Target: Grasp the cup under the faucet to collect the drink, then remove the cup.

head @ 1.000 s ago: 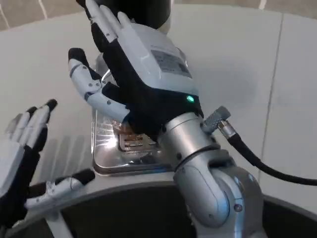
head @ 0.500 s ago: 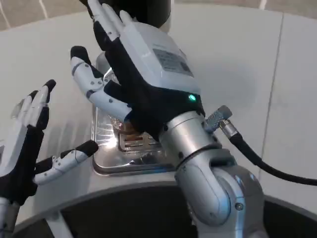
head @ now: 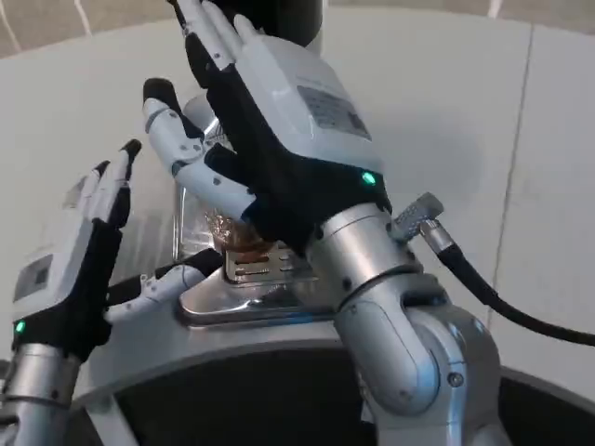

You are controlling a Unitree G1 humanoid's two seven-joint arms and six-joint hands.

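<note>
Rising at the left edge, the left hand (head: 79, 255) stands with fingers straight and spread, thumb stretched toward the steel drip tray (head: 244, 299), holding nothing. Behind that thumb, on the tray and below the dark dispenser (head: 277, 17), sits what looks like a clear cup (head: 231, 229) with amber drink, mostly hidden. Over it the right hand (head: 270, 130) reaches with fingers splayed wide, gripping nothing.

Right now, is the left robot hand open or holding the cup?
Open: the left robot hand has its fingers spread, holding nothing, beside the drip tray.
</note>
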